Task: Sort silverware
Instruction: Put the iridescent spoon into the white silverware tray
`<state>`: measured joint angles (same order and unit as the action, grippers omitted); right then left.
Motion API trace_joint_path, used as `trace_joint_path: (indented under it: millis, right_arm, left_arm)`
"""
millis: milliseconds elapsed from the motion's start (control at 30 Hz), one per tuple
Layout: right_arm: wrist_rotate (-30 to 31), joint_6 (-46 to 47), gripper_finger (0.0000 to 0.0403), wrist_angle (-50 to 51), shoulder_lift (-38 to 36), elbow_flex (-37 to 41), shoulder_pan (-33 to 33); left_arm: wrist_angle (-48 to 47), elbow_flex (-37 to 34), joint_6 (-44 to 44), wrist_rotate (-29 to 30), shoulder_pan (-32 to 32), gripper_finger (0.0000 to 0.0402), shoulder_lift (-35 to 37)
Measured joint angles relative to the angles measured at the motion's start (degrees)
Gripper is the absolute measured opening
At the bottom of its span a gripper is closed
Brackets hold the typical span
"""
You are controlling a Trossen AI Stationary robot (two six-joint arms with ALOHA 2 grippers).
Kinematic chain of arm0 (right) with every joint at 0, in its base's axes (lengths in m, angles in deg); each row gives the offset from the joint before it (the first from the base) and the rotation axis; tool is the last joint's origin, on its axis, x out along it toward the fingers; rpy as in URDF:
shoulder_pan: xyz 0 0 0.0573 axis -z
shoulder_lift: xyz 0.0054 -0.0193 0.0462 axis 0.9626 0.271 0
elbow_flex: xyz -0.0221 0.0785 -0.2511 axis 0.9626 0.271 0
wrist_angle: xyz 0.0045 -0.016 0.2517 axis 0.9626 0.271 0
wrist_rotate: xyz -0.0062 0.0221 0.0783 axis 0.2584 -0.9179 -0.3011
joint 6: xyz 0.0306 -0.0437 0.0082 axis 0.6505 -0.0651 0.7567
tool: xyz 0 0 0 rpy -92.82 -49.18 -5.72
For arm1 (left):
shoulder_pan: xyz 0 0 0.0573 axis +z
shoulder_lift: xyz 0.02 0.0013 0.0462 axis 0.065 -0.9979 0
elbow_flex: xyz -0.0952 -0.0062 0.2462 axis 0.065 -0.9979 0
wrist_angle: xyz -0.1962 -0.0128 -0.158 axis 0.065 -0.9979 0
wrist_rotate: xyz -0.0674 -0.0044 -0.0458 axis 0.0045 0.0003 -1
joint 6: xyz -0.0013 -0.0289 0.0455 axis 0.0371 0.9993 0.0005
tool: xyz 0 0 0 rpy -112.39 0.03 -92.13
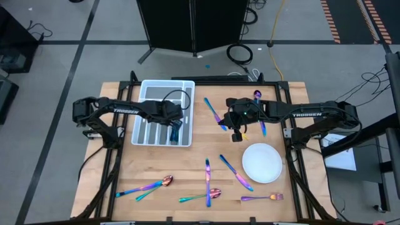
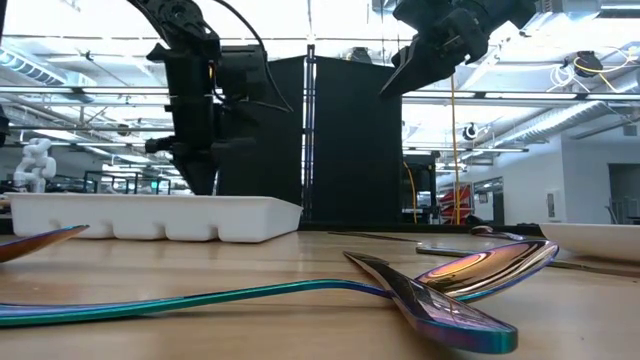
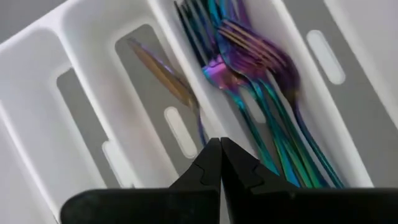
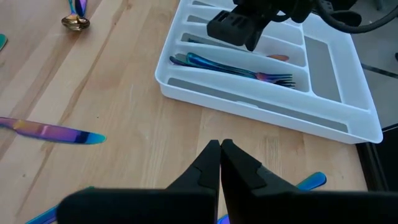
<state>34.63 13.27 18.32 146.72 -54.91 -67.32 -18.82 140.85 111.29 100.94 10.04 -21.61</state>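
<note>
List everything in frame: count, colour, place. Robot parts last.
Tray: one, white, divided, far left part of the table.
Forks: several, iridescent, together in one tray compartment.
Knife: one, blade gold-toned, in the neighbouring compartment.
Loose silverware: roughly nine pieces, iridescent, most along the table's near edge, a few beside the right gripper.
Plate: one, white, round, right side of the table.
Table: one, light wood.
Left gripper: shut, empty, over the tray.
Right gripper: shut, empty, above the table between tray and plate.
</note>
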Motion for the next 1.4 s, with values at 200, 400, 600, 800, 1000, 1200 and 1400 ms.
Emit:
trace_joint_path:
  millis: [200, 400, 600, 800, 1000, 1200, 1400]
  right_arm:
    - [-0.05, 0.02, 0.0, 0.01, 0.0, 0.0, 0.0]
    - [-0.13, 0.15, 0.0, 0.02, 0.0, 0.0, 0.0]
    - [-0.16, 0.2, 0.0, 0.02, 0.0, 0.0, 0.0]
    - [-0.21, 0.9, 0.0, 0.02, 0.0, 0.0, 0.0]
    - [-0.22, 0.9, 0.0, 0.02, 0.0, 0.0, 0.0]
    - [-0.22, 0.9, 0.0, 0.19, 0.0, 0.0, -0.02]
    - [-0.21, 0.9, 0.0, 0.36, 0.0, 0.0, -0.02]
  left_arm:
    - [-1.34, 0.47, -1.44, 0.03, -0.03, 0.0001, 0.0]
    - [-2.62, 0.47, -3.02, 2.27, -0.02, 0.0001, 0.0]
    - [-1.6, 0.47, -9.18, 7.67, 1.36, 0.0001, 0.0]
    - [1.68, 0.47, -16.14, 6.09, 5.83, 0.0002, 0.0]
    - [4.9, 0.45, -19.35, 1.84, 8.52, 0.0002, 0.0]
    - [5.23, 0.41, -20.42, 1.23, 9.57, 0.0002, -1.62]
    - [6.71, 0.43, -20.8, 1.25, 9.59, 0.0002, -4.15]
